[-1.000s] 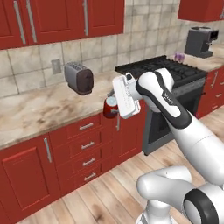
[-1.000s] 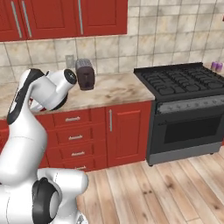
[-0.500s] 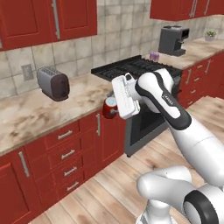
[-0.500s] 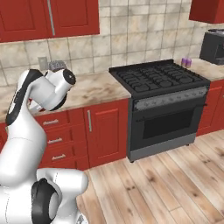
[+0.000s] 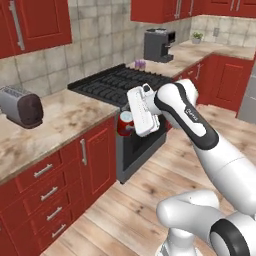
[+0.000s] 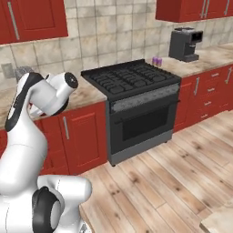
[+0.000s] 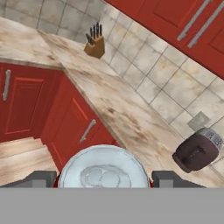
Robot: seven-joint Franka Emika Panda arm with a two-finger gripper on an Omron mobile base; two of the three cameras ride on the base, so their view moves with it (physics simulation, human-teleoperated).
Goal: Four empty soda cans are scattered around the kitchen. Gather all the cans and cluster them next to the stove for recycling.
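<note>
1. In the hand view the gripper (image 7: 103,177) has its two dark finger tips (image 7: 37,178) standing either side of a silvery can top, clamped on the red soda can (image 7: 103,168); the can sits between them, held in the air and not resting on anything.
2. From the left base view the same red soda can (image 5: 125,123) hangs at the front of the white hand, in front of the cabinet doors and the oven front, just below counter level.
3. The stove (image 5: 120,85) is now close behind the hand in that view. A second ago it sat further off to the right and the toaster (image 5: 20,106) was nearly behind the hand; the whole picture has slid, so the base has turned to the right on the spot while the arm kept its pose and its grip.
4. In the right base view the stove (image 6: 132,82) has come from the right edge to the middle.
5. Small purple cans (image 6: 157,60) stand on the counter just past the stove, near the coffee machine (image 6: 184,44).
6. My reading: the carry is still under way; this can has yet to be set down beside the stove.
</note>
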